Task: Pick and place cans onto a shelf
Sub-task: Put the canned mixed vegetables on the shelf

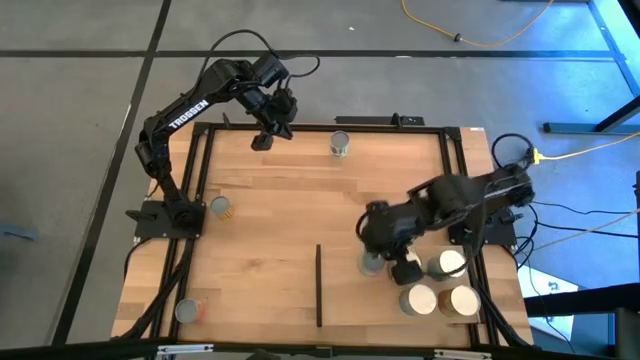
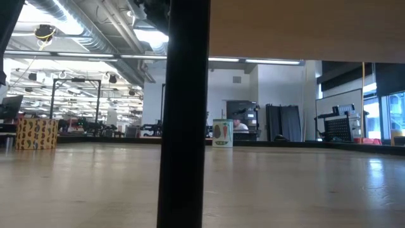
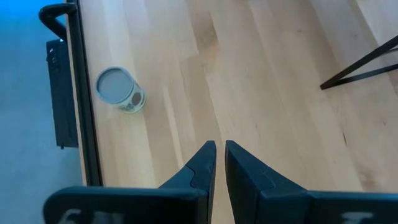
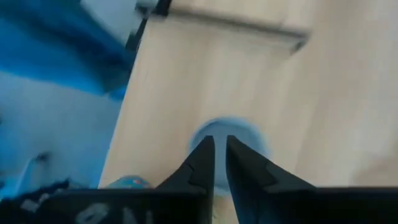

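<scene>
Right hand (image 1: pixel 400 268) moved high over the near right part of the surface, its fingers drawn narrow with only a slit between them and nothing held; its wrist view showed a round can top (image 4: pixel 229 138) directly past the fingertips. Left hand (image 1: pixel 266 137) hung at the far left edge of the surface, fingers likewise nearly closed and empty.

Judging by this, the step in hand was the right hand's withdrawal, with the can (image 1: pixel 372 264) left on the surface.

Four more cans (image 1: pixel 440 292) clustered just beside the right hand at the near right corner. One can (image 1: pixel 340 146) stood alone at the far edge, another (image 1: pixel 220 207) at the left edge, another (image 1: pixel 188 311) at the near left corner.

Beyond the pale wooden surface (image 1: pixel 260 240), the low view showed a large workshop with ceiling ducts and strip lights.
</scene>
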{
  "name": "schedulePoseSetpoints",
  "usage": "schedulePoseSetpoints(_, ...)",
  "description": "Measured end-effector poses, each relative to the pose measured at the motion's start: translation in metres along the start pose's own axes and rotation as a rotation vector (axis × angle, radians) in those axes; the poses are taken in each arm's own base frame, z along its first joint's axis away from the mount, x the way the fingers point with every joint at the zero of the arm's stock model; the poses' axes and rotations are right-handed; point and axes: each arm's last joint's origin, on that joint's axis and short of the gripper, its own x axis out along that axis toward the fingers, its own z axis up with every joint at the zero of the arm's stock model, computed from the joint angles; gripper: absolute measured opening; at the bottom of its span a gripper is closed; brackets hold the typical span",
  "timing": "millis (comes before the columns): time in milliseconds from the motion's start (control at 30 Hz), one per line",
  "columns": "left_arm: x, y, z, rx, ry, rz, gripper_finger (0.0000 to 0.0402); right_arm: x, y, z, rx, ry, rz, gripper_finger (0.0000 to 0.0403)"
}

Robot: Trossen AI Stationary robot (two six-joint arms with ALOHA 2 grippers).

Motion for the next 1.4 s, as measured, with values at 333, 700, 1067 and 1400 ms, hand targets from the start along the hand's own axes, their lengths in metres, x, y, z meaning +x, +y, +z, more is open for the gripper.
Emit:
schedulePoseSetpoints(333,0.0,0.007,0.012,0.259,-0.089,0.095,0.0027,-0.074,-0.017,-0.006,0.189,-0.171,-0.309,0.0041)
schedulePoseSetpoints(700,0.024,0.028,0.023,0.223,-0.067,0.249,0.0007,-0.143,-0.032,-0.046,0.244,-0.348,-0.443,0.0041)
schedulePoseSetpoints(1067,0.085,0.057,0.016,0.232,0.095,0.267,0.0054,-0.177,-0.053,-0.073,0.327,-0.422,-0.55,0.0041)
schedulePoseSetpoints(1400,0.133,0.08,-0.002,0.531,0.212,0.166,0.0054,-0.185,-0.081,-0.079,0.495,-0.422,-0.754,0.0042)
